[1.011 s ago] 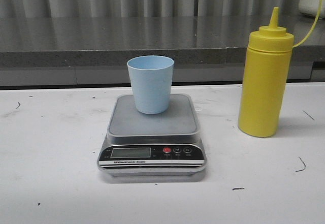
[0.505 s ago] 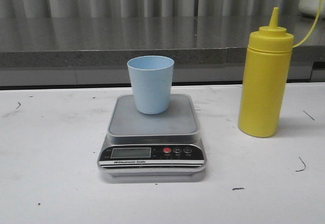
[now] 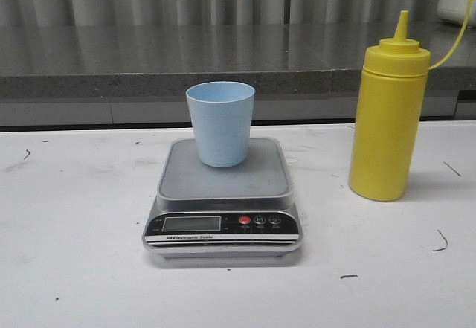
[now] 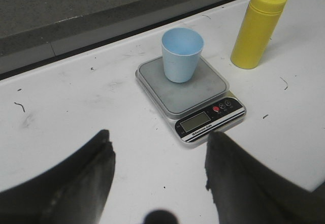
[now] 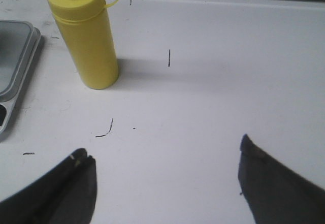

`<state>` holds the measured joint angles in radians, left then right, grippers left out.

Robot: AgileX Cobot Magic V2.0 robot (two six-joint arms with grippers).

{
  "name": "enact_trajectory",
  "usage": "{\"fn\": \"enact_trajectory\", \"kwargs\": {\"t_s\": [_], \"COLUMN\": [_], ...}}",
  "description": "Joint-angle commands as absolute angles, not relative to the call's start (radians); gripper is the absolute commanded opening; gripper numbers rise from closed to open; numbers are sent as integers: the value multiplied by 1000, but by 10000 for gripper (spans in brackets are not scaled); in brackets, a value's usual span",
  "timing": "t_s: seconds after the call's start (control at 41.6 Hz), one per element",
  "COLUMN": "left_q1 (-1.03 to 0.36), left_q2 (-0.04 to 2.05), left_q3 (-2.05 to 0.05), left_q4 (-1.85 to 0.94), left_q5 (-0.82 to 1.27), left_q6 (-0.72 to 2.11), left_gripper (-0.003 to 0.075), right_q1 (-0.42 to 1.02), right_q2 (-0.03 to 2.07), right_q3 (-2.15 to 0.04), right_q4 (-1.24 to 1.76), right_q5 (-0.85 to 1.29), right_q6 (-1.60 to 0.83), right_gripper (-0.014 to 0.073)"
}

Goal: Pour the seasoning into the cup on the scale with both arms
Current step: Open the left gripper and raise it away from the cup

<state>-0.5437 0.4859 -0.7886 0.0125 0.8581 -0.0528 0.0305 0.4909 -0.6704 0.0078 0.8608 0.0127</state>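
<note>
A pale blue cup (image 3: 220,122) stands upright on the grey platform of the scale (image 3: 223,187), toward its back edge. The yellow seasoning bottle (image 3: 388,116) stands upright on the white table to the right of the scale, its nozzle pointing up. In the left wrist view the cup (image 4: 182,54), scale (image 4: 200,102) and bottle (image 4: 255,26) lie well ahead of my left gripper (image 4: 158,142), which is open and empty over bare table. My right gripper (image 5: 165,150) is open too, with the bottle (image 5: 86,38) standing some way ahead of one finger. Neither gripper shows in the front view.
A dark grey counter ledge (image 3: 149,60) runs along the back of the white table (image 3: 74,209), with a ribbed wall behind. Small black marks dot the tabletop. The bottle's thin yellow tether (image 3: 457,38) arcs up to the right.
</note>
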Motion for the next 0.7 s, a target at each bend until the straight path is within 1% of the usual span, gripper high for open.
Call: {"fn": "enact_trajectory", "kwargs": {"t_s": [0.0, 0.168, 0.313, 0.409, 0.529, 0.674], "left_q1": [-549, -549, -549, -549, -549, -549], "left_q2": [492, 492, 492, 492, 492, 492], "left_q3": [-815, -815, -815, -815, -815, -815], "left_q4": [10, 10, 10, 10, 10, 10], "left_q5": [782, 782, 782, 782, 782, 782], "left_q6": [-63, -63, -63, -63, -63, -63], "left_gripper": [386, 386, 386, 386, 386, 386], "right_q1": [24, 26, 51, 95, 149, 173], "right_q2": [503, 506, 532, 567, 627, 720], "right_q3": [-703, -703, -703, -706, -706, -706], "right_q4": [-31, -53, -53, -55, -61, -50], "right_q5": [787, 784, 776, 770, 731, 683], "right_q6": [0, 0, -9, -17, -37, -37], "right_gripper": [591, 591, 618, 656, 654, 654]}}
